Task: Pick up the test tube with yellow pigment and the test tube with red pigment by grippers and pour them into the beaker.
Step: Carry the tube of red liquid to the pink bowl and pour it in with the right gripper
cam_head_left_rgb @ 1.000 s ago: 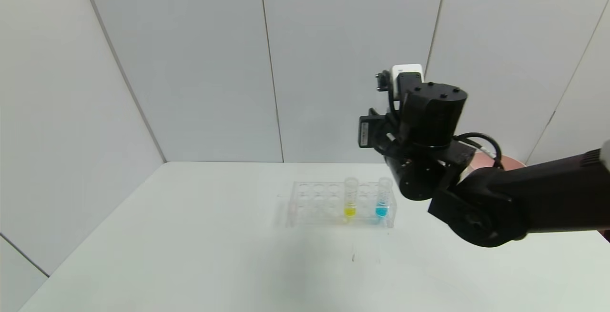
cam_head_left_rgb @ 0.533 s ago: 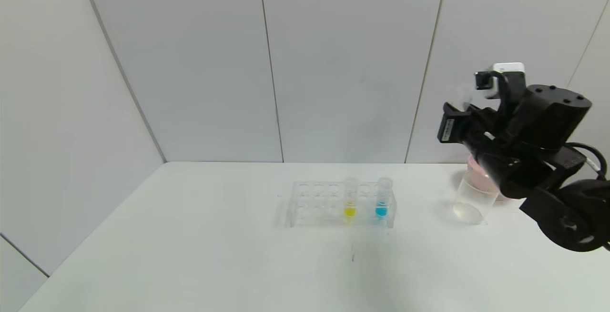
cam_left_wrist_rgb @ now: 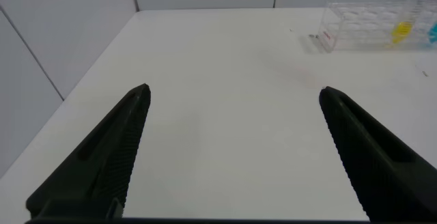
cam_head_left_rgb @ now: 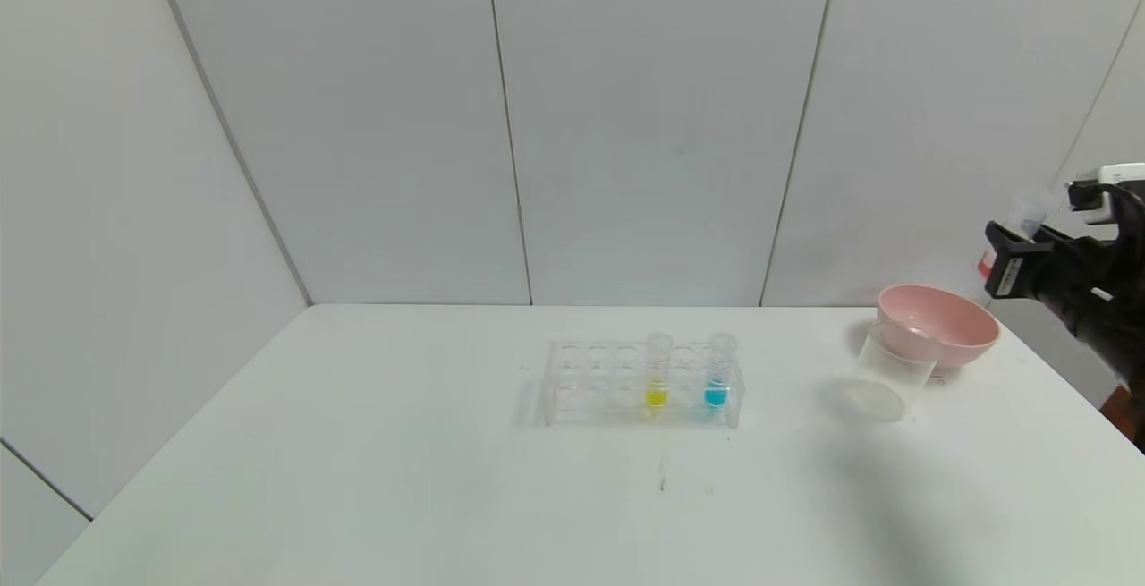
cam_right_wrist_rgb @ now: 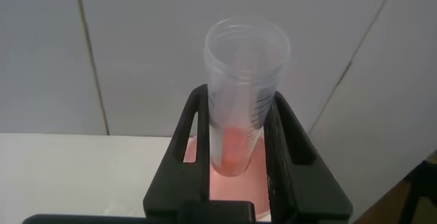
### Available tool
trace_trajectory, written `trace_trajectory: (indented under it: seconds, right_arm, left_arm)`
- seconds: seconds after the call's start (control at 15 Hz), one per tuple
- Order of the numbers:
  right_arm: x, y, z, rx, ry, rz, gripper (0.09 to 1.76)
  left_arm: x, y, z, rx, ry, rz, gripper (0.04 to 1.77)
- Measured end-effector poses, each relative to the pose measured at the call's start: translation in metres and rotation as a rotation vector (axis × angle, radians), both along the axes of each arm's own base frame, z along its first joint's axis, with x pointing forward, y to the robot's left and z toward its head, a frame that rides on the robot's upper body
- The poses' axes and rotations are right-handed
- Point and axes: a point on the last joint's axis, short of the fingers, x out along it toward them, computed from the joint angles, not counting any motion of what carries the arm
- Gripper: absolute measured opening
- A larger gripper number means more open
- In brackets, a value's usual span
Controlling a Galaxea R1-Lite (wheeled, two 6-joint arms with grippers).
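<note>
The test tube with yellow pigment (cam_head_left_rgb: 657,373) stands upright in the clear rack (cam_head_left_rgb: 590,385) at mid-table, next to a like tube with blue liquid (cam_head_left_rgb: 718,373). My right gripper (cam_right_wrist_rgb: 239,95) is shut on the test tube with red pigment (cam_right_wrist_rgb: 240,125). In the head view the right gripper (cam_head_left_rgb: 1006,264) is at the far right, above and beyond the pink bowl. The clear beaker (cam_head_left_rgb: 886,378) stands on the table in front of the bowl. My left gripper (cam_left_wrist_rgb: 232,94) is open and empty over bare table. The rack (cam_left_wrist_rgb: 365,36) and the yellow tube (cam_left_wrist_rgb: 403,26) lie far beyond it.
The pink bowl (cam_head_left_rgb: 937,325) stands at the table's back right, touching or just behind the beaker. It also shows under the held tube in the right wrist view (cam_right_wrist_rgb: 193,150). Grey wall panels close the back and left. The table's right edge runs near the bowl.
My right arm has swung from in front of the rack's right end to the far right with the red tube, uncovering the beaker and the pink bowl. The rack tubes have not moved.
</note>
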Motion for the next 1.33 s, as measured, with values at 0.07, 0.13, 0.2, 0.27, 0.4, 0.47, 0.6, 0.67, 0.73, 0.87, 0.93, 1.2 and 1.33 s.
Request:
trace_trajectory:
  seconds: [0.07,0.13,0.2,0.27,0.4,0.47,0.6,0.67,0.73,0.87,0.93,1.2,1.33]
  right_arm:
    - [-0.002,-0.014,-0.001,-0.043,0.011,-0.005,0.53]
    - [-0.004,-0.027,-0.002,-0.101,0.018,0.006,0.53]
    - [-0.006,-0.037,-0.003,-0.152,0.017,0.028,0.53]
    - [-0.007,-0.045,-0.005,-0.205,0.020,0.048,0.53]
    - [-0.007,-0.054,-0.008,-0.298,0.018,0.057,0.53]
    - [-0.006,-0.055,-0.011,-0.333,0.019,0.074,0.53]
    - [-0.004,-0.056,-0.017,-0.410,0.015,0.111,0.53]
    - [-0.003,-0.056,-0.021,-0.449,0.021,0.121,0.53]
    - [-0.003,-0.056,-0.026,-0.488,0.035,0.131,0.53]
    - [-0.001,-0.057,-0.035,-0.577,0.065,0.143,0.53]
    - [0.001,-0.057,-0.039,-0.626,0.079,0.143,0.53]
    - [0.011,-0.057,-0.047,-0.787,0.100,0.142,0.53]
    - [0.015,-0.059,-0.048,-0.876,0.103,0.131,0.53]
  left_arm:
    - [0.000,0.000,0.000,0.000,0.000,0.000,1.76]
    - [0.000,0.000,0.000,0.000,0.000,0.000,1.76]
    - [0.000,0.000,0.000,0.000,0.000,0.000,1.76]
    - [0.000,0.000,0.000,0.000,0.000,0.000,1.76]
    - [0.000,0.000,0.000,0.000,0.000,0.000,1.76]
    - [0.000,0.000,0.000,0.000,0.000,0.000,1.76]
    - [0.000,0.000,0.000,0.000,0.000,0.000,1.76]
    - [0.000,0.000,0.000,0.000,0.000,0.000,1.76]
    - [0.000,0.000,0.000,0.000,0.000,0.000,1.76]
    - [0.000,0.000,0.000,0.000,0.000,0.000,1.76]
    - [0.000,0.000,0.000,0.000,0.000,0.000,1.76]
    - [0.000,0.000,0.000,0.000,0.000,0.000,1.76]
    - [0.000,0.000,0.000,0.000,0.000,0.000,1.76]
